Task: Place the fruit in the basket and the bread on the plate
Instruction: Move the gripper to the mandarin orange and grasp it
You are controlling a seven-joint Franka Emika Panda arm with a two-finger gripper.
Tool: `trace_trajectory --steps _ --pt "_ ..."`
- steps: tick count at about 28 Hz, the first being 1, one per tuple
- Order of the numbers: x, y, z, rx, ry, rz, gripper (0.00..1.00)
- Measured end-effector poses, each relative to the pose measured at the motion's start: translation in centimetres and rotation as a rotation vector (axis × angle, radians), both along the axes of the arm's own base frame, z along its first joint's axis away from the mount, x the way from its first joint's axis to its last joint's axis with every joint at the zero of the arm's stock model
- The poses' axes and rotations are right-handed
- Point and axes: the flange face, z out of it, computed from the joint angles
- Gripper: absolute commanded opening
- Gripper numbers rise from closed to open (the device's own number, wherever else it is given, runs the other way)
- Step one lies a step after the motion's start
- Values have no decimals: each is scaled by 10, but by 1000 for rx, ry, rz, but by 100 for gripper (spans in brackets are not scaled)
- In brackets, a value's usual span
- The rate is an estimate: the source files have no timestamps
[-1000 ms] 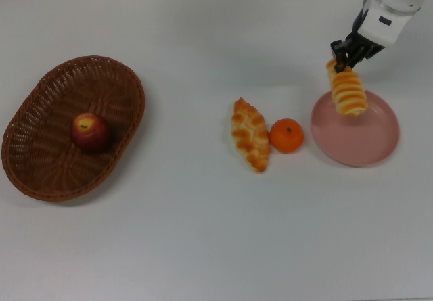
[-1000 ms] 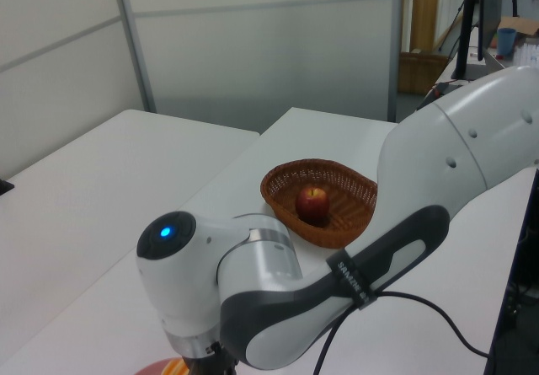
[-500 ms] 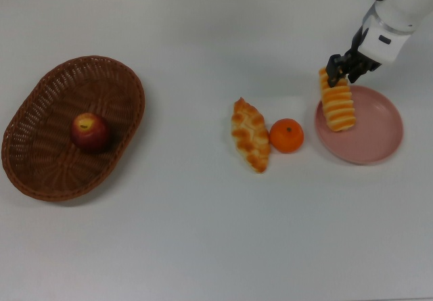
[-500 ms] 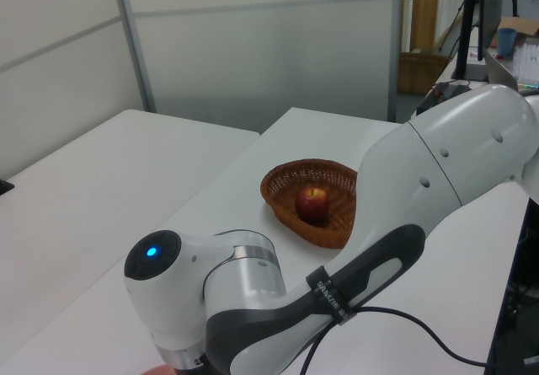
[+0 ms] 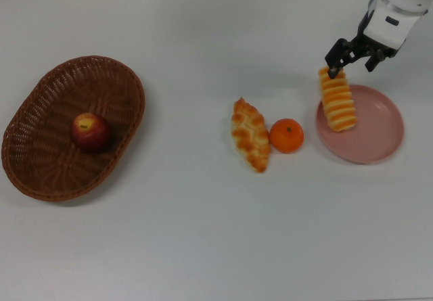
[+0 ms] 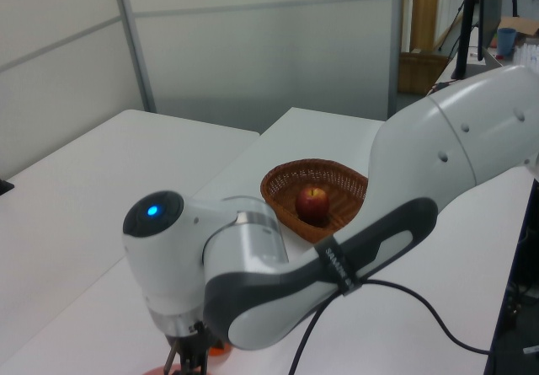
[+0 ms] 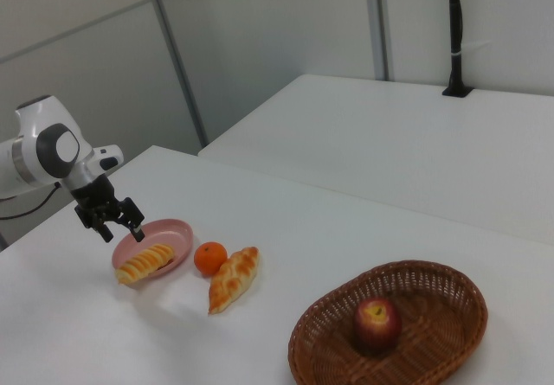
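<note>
Released since the picture half a second back, the striped roll now lies on its own, and the gripper has lifted clear of it with its two dark fingers spread apart and nothing between them.

In the top view the roll sits just below the gripper, a ridged, elongated piece banded orange and cream. Most of its length rests on the pink plate, while its upper end sticks out past the rim toward the fingers. The plate is round, shallow, smooth and plain, and lies below the gripper and slightly toward the top view's right.

Toward the top view's left of the gripper, and lower, the mandarin sits on the white table, round and bright orange, just beside the plate's rim. Touching or nearly touching its far side is the braided loaf, golden-brown, knotted in texture and pointed at both ends.

Well apart from the gripper, at the top view's far left, the wicker basket is a large brown oval of tightly woven strands. A dark red apple with a yellowish top rests inside it.

In the left view the white and grey arm fills the foreground, hiding part of the basket.
</note>
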Motion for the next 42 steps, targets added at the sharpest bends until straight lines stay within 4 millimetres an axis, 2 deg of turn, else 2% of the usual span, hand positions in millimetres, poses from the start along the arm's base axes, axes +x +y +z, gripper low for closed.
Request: trace_trajectory --steps 4,10,15,18,27,35,42 --pt "18 -26 1 -4 4 -52 100" --pt "56 -87 -8 -5 24 -147 100" --pt "74 -118 -14 -7 35 -152 100" --pt "79 -122 -22 -1 31 -151 100" --pt "92 -118 -65 13 25 -145 100" --pt "100 -119 -78 38 -4 -145 100" --pt "105 -128 -88 33 3 -155 75"
